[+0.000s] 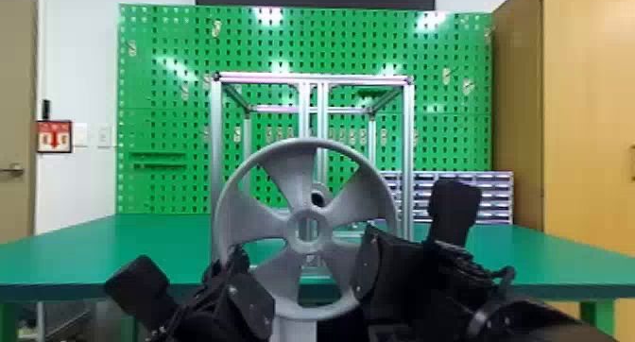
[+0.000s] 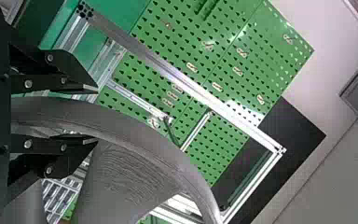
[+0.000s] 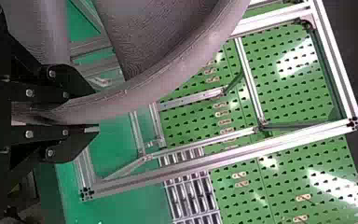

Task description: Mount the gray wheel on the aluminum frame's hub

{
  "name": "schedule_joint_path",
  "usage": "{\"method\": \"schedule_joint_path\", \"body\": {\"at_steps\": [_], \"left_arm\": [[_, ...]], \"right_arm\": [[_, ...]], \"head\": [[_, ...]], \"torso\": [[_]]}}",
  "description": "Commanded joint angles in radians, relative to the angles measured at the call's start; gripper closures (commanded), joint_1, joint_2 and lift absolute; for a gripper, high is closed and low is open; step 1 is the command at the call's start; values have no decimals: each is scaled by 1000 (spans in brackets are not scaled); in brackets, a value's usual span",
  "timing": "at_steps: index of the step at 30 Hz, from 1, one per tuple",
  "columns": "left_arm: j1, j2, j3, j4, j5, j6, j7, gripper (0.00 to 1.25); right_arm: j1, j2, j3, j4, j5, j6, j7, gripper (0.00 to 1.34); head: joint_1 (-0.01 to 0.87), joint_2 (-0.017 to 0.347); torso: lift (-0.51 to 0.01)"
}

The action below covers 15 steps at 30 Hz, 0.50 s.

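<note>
1. Head view: the gray wheel [image 1: 289, 171] is upright before the aluminum frame [image 1: 215, 138], its rim pinched between the left fingers [image 2: 63, 83] and between the right fingers [image 3: 65, 135].
2. Lining-up seems in hand; next, bring its center up and rightward to what may be the hub [image 1: 322, 191], then push on squarely.
3. Green worktop [image 1: 61, 256] beneath; pegboard [image 1: 165, 100] and wooden cabinet [image 1: 586, 109] beyond.

The gray wheel [image 1: 289, 173] is upright between the left pincer [image 1: 250, 296] and right pincer [image 1: 371, 270], at its lower rim, in front of the aluminum frame [image 1: 216, 152] standing on the green worktop [image 1: 94, 251]; behind rises a green pegboard [image 1: 160, 95]
</note>
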State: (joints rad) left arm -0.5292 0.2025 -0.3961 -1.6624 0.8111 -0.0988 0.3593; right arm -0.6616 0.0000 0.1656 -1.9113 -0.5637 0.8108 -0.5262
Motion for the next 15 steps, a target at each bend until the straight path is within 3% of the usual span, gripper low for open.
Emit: {"method": "schedule_joint_path", "body": {"at_steps": [1,15], "left_arm": [[-2,0,2,-2,-7,4,6,845],[-2,-2,3,-5,-16,24,26,865]], "right_arm": [[0,1,0,0,1,-2,0,1088],[2,1,0,0,4,-8,0,1088]], "head": [[-5,6],[-5,6]], "torso": [[-499],[-499]]}}
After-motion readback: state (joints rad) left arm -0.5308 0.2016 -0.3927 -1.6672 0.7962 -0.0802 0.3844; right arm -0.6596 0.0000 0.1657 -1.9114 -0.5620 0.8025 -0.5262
